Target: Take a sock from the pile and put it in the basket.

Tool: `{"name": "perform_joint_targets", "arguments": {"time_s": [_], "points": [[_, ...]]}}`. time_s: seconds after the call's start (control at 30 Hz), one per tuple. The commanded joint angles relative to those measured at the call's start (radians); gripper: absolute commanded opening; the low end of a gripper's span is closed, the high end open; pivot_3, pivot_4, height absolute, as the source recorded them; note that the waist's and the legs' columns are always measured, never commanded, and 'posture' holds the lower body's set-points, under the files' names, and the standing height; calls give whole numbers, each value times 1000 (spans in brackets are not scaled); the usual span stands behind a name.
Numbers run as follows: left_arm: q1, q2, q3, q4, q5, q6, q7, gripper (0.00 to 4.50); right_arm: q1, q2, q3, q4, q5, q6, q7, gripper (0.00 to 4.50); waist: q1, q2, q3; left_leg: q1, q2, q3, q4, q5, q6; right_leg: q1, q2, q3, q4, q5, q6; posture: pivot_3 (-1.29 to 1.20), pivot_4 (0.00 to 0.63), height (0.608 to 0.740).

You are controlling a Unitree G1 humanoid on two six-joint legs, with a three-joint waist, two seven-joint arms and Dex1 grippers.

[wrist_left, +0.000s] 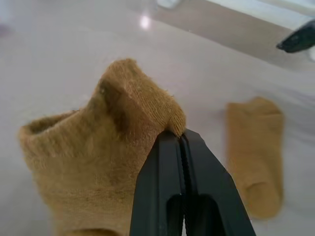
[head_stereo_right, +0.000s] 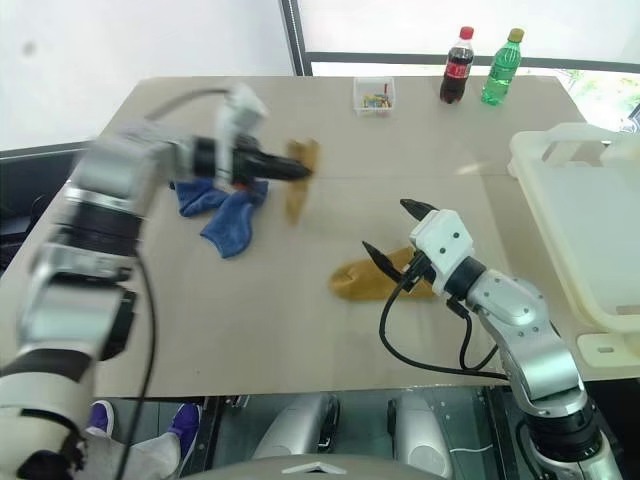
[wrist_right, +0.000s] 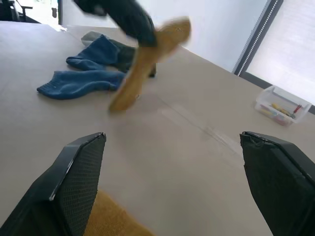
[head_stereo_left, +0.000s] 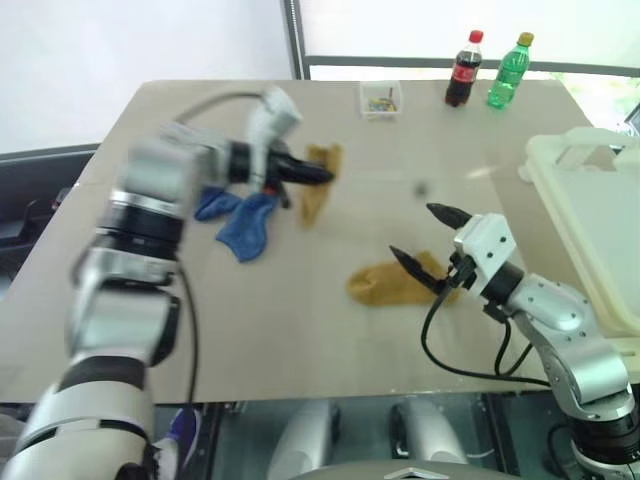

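Observation:
My left gripper (head_stereo_left: 322,174) is shut on a mustard yellow sock (head_stereo_left: 318,195), which hangs from the fingertips just above the table, beside the pile (head_stereo_left: 240,225) of blue socks. In the left wrist view the closed fingers (wrist_left: 162,162) pinch the sock's cuff (wrist_left: 98,157). A second mustard sock (head_stereo_left: 392,284) lies flat near the table's middle. My right gripper (head_stereo_left: 414,232) is open just above that sock's right end, holding nothing. The cream-white basket (head_stereo_left: 585,215) stands at the table's right edge, beyond my right arm.
At the table's far edge stand a small clear box (head_stereo_left: 381,99), a cola bottle (head_stereo_left: 463,68) and a green bottle (head_stereo_left: 509,70). Bare tabletop (head_stereo_left: 450,160) stretches between the held sock and the basket.

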Motion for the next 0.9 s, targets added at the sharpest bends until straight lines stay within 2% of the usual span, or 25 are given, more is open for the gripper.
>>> {"name": "perform_joint_targets", "arguments": {"time_s": [0.03, 0.13, 0.2, 0.23, 0.27, 0.4, 0.57, 0.7, 0.9], "points": [[63, -140, -87, 72, 90, -97, 86, 14, 27, -8, -35, -84, -2, 21, -29, 4500, -10, -1, 0, -1, 0, 0, 0, 0, 0, -1, -1, 0, 0, 0, 0, 0, 150, 740], [73, -235, -68, 175, 127, -158, 172, 14, 55, -12, -42, -117, -6, 41, -44, 4500, -25, -2, 1, -2, 1, 1, -1, 0, 0, -5, 1, 4, 1, 0, 0, 0, 150, 740], [70, -273, -18, 201, 95, -168, 170, 14, 69, -17, -45, -133, -4, 75, -53, 4500, -31, -2, 1, -3, 1, 1, -1, 0, 0, -9, 3, 6, 4, 0, 0, 0, 150, 740], [77, -278, -2, 190, 86, -176, 174, 463, 73, -17, -45, -138, -2, 86, -56, 4500, -34, -2, 1, -3, 1, 1, -1, 0, 0, -9, 3, 6, 4, 0, 0, 0, 150, 740], [84, -282, 24, 177, 76, -185, 188, 583, 72, -17, -45, -139, 3, 100, -58, 4500, -37, -2, 1, -2, 2, 1, -1, 0, 0, -8, 3, 7, 5, 0, 0, 0, 150, 740], [137, -264, 166, 53, 1, -153, 232, 2379, 47, -10, -50, -135, 34, 155, -58, 4500, -38, -2, 1, -1, 2, 2, -1, 0, 0, -7, 3, 7, 5, 0, 0, 0, 150, 740], [244, -192, 288, -174, -118, 24, 258, 2379, -56, 7, -56, -69, 82, 242, -57, 4500, -39, -2, 1, -1, 2, 2, -1, 0, 0, -8, 3, 10, 4, 0, 0, 0, 150, 740], [347, -174, 255, -182, -14, -38, 372, 2379, -132, -23, 16, 77, 18, 222, -37, 4500, -28, -1, 0, 1, 1, 1, -1, 0, 0, -5, 2, 9, 4, 0, 0, 0, 150, 740], [447, -225, 213, -169, 92, -109, 530, 2379, -284, -1, 125, 299, -76, 185, -34, 4500, -11, -1, 0, 1, 0, 1, -1, 0, 0, -5, 1, 9, 3, 1, 0, 0, 150, 740]]}}
